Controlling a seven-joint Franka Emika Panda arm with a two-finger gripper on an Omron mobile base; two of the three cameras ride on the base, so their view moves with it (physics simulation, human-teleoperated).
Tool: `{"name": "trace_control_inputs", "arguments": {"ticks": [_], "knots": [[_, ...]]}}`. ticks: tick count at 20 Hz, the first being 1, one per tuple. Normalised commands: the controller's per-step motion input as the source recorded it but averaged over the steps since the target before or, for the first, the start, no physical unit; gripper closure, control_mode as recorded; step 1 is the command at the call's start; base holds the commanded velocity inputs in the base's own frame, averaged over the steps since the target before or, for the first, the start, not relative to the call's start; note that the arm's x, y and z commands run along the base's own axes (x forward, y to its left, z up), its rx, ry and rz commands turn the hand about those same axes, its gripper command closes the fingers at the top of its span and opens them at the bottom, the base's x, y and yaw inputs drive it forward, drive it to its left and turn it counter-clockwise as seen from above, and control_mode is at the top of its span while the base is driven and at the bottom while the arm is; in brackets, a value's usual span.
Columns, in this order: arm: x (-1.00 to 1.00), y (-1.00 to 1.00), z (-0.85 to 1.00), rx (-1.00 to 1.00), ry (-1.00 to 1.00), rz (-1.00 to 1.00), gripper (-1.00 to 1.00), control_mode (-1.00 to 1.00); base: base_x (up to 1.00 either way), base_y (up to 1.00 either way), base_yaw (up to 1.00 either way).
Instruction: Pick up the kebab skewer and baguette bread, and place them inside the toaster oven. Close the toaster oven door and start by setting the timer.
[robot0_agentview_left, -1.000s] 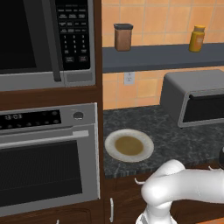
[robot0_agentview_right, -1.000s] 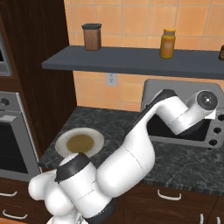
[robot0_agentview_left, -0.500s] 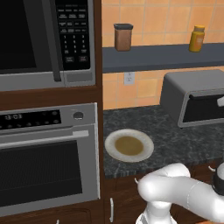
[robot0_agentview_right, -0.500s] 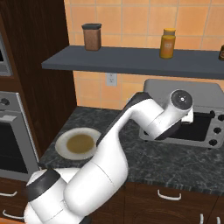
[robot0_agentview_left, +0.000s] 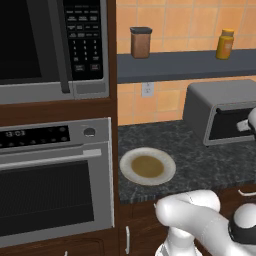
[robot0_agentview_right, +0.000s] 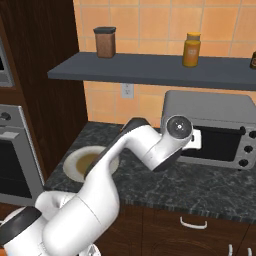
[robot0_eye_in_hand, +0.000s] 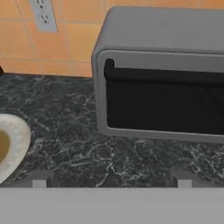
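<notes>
With the toaster oven (robot0_eye_in_hand: 162, 74) on the far right of the bench (robot0_eye_in_hand: 109, 151), its door (robot0_eye_in_hand: 164, 107) shut and the plate (robot0_agentview_left: 147, 166) bare, the spread jaws likely next reach the timer knob.

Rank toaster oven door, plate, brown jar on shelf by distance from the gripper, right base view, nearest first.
Gripper sits open, right in front of the oven.
1. toaster oven door: shut, directly ahead of the gripper.
2. plate: on the counter, off to the left in that view.
3. brown jar: up on the shelf, to the left, against the tiled wall.
</notes>
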Motion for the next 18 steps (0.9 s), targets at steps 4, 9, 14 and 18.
{"name": "trace_control_inputs", "arguments": {"ticks": [4,9,14,18], "knots": [[0.00,0.04,-0.01,0.00,0.00,0.00,-1.00,-1.00,0.00,0.00,0.00],[-0.26,0.14,-0.08,0.00,0.02,-0.02,-1.00,-1.00,0.00,0.00,0.00],[-0.24,0.19,-0.02,0.00,0.00,-0.04,-1.00,-1.00,0.00,0.00,0.00],[-0.30,0.21,0.00,0.00,0.00,-0.02,-1.00,-1.00,0.00,0.00,0.00]]}}
